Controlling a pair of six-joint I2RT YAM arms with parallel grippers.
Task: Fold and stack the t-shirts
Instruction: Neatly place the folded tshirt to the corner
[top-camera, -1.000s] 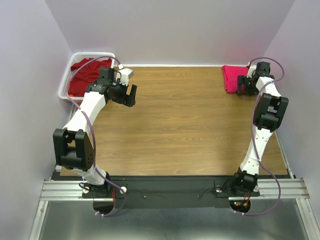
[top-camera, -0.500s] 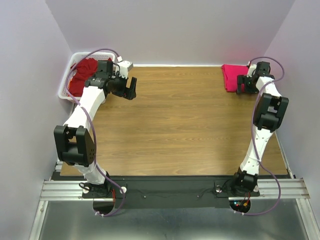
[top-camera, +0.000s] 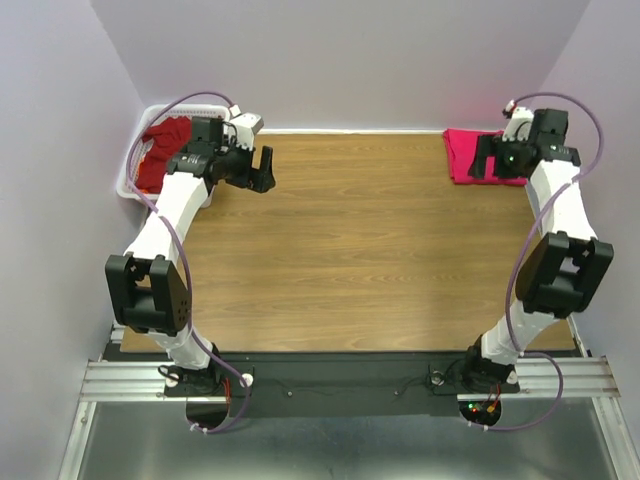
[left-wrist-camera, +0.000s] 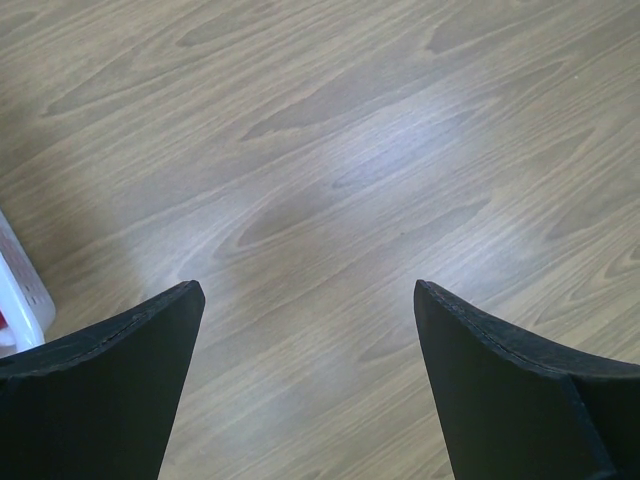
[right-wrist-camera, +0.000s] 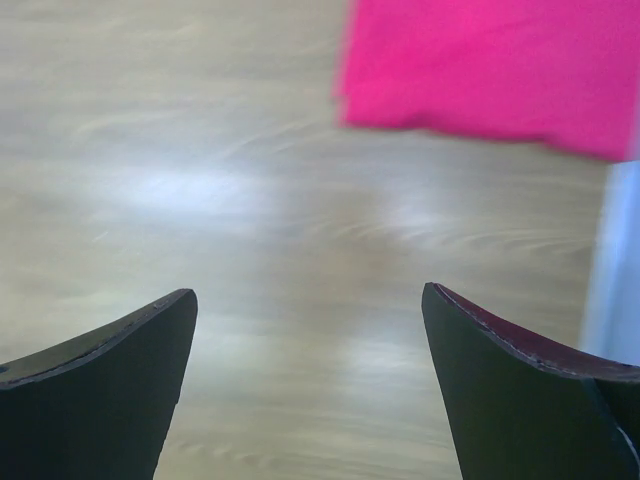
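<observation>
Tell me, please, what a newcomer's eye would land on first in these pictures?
The bright pink t-shirt, lying flat at the far right corner of the wooden table, stands out most, with the right tool open and empty close by. Next comes the darker red t-shirt, bunched in the white basket at the far left, near the open left tool.

One t-shirt (top-camera: 160, 135) in basket (top-camera: 160, 108) at table's (top-camera: 350, 250) far-L corner; 2nd t-shirt (top-camera: 460, 150) on far-R corner.
</observation>
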